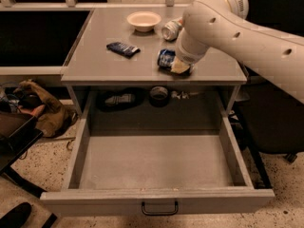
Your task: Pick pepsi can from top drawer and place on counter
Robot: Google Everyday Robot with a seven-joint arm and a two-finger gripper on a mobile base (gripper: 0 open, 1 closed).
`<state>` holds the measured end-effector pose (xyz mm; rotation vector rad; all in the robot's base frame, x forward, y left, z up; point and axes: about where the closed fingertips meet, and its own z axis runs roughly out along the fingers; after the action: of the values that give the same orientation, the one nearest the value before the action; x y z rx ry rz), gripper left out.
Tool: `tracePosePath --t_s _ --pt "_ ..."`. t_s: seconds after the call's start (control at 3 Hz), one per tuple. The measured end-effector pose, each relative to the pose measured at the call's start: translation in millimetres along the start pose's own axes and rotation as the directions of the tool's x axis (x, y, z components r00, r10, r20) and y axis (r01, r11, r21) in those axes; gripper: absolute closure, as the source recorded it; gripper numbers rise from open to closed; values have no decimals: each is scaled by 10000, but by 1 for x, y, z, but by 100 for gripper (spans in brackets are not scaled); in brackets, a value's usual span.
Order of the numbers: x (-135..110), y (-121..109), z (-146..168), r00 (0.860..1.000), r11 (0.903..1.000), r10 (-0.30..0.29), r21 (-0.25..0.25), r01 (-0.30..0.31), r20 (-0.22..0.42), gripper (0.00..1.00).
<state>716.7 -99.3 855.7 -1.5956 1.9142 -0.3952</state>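
Note:
The pepsi can (165, 58), dark blue with white markings, is low over the right front part of the counter (95, 63); I cannot tell whether it touches the surface. My gripper (175, 63) sits at the can's right side, under the big white arm, and is shut on the can. The arm hides most of the fingers. The top drawer (156, 163) is pulled fully open below the counter, and its grey floor is bare in front, with items at the back. Its black handle (159, 208) is on the front panel.
On the counter are a cream bowl (144, 20), a silver-white can (171, 30) lying behind the arm, and a flat dark blue packet (122, 49). Dark items (159, 95) lie in the back of the drawer. A brown bag (45, 109) lies on the floor at left.

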Motion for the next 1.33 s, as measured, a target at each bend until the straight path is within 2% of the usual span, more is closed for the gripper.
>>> tracePosePath --t_s 0.33,0.67,1.33 --pt "3 3 3 9999 9997 141 -215 -139 54 100" --pt "3 3 3 9999 9997 140 -216 -139 54 81" --pt "3 3 3 9999 9997 140 -216 -139 53 35"
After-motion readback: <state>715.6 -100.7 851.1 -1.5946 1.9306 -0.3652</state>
